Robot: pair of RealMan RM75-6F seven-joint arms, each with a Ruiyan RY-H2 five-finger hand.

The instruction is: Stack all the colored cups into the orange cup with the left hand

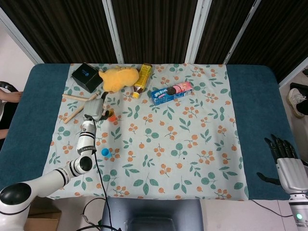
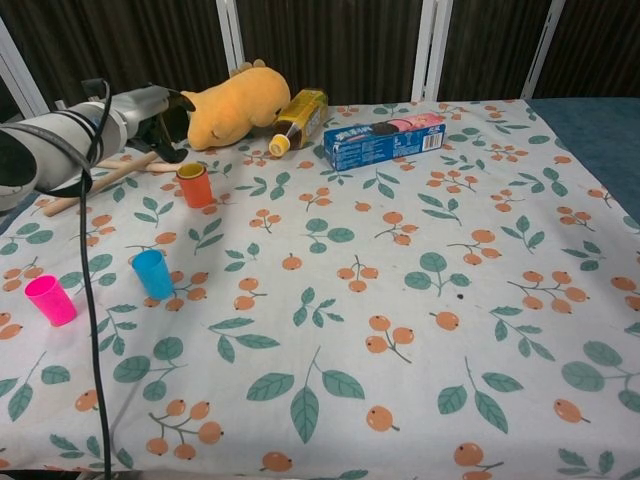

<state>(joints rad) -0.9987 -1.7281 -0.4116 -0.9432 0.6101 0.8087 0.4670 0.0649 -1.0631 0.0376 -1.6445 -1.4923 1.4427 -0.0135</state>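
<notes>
The orange cup (image 2: 194,186) (image 1: 111,115) stands upright at the left back of the cloth, with a yellow cup nested in it; only the yellow rim shows. My left hand (image 2: 166,117) (image 1: 96,109) hovers just behind and left of it, fingers apart, holding nothing. A blue cup (image 2: 153,273) (image 1: 105,152) stands upright nearer the front, and a pink cup (image 2: 50,300) stands at the far left front. The pink cup does not show in the head view. My right hand (image 1: 284,162) hangs off the table's right front corner, fingers spread and empty.
A yellow plush toy (image 2: 237,103), a tea bottle (image 2: 298,118) lying on its side and a blue-pink cookie box (image 2: 384,140) line the back. Wooden sticks (image 1: 73,106) and a black box (image 1: 87,76) lie at the back left. The left arm's cable (image 2: 97,300) crosses the left side.
</notes>
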